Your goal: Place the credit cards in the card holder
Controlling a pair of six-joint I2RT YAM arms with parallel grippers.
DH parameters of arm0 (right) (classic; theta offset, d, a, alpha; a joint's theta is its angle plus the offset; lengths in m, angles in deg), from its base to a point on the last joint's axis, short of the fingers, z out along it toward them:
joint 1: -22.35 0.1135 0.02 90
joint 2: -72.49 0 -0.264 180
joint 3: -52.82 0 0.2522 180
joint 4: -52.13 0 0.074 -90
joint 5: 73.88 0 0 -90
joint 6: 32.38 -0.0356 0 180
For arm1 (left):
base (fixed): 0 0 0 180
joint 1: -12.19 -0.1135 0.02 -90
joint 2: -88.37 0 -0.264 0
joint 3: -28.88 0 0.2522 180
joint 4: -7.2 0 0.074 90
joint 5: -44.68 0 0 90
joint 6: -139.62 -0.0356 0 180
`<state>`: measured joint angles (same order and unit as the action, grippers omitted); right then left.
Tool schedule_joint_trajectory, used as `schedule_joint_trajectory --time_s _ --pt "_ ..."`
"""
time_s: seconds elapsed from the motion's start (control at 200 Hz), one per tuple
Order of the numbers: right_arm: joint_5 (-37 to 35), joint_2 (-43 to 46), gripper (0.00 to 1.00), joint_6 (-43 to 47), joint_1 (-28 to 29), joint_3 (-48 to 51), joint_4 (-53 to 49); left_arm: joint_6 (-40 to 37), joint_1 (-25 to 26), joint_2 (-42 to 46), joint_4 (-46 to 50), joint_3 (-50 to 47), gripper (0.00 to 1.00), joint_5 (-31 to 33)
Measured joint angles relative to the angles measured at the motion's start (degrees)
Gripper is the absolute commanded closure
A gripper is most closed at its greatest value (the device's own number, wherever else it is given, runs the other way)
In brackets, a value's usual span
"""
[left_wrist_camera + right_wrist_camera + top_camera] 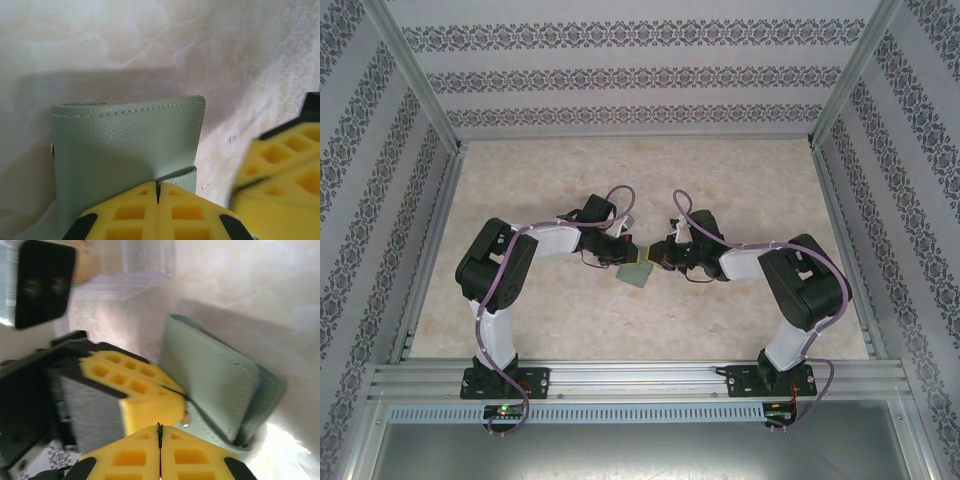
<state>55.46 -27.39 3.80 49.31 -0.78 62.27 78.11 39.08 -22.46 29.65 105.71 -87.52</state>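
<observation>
Yellow and ribbed, the fingers of the left gripper (158, 194) fill the bottom of its own wrist view. They are pressed flat together with only a dark seam between them. They are pinched on the near edge of the sage-green wallet (125, 145), right where its lower leaf pokes out from under the stitched upper leaf. The wallet is folded shut and tilted up from the pale marbled table (720, 180).

From above, the wallet (636, 276) sits mid-table between the two arms. The left gripper (626, 262) comes at it from the left and the right gripper (656, 258) from the right, and their tips nearly meet over its far corner.

The right gripper (160, 431) also has its fingers closed tight, seam to seam. Its tips sit just beside the wallet's (210, 375) lower leaf and right up against the left gripper's fingers. I cannot tell whether anything thin is caught between them.

I cannot make out any credit cards from where I stand. A clear plastic piece (135, 265), blurred, shows beyond the wallet.
</observation>
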Motion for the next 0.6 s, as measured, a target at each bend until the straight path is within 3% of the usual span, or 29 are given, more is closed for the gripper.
schedule_joint_trajectory --time_s 0.22,0.6 --pt "-0.8 -2.3 0.94 0.0 2.8 0.0 0.3 0.0 0.0 0.3 -0.5 -0.5 1.00 0.2" --pt "-0.9 -3.0 0.96 -1.4 2.8 -0.8 -0.1 0.0 0.0 0.4 -0.4 -0.5 1.00 0.4"
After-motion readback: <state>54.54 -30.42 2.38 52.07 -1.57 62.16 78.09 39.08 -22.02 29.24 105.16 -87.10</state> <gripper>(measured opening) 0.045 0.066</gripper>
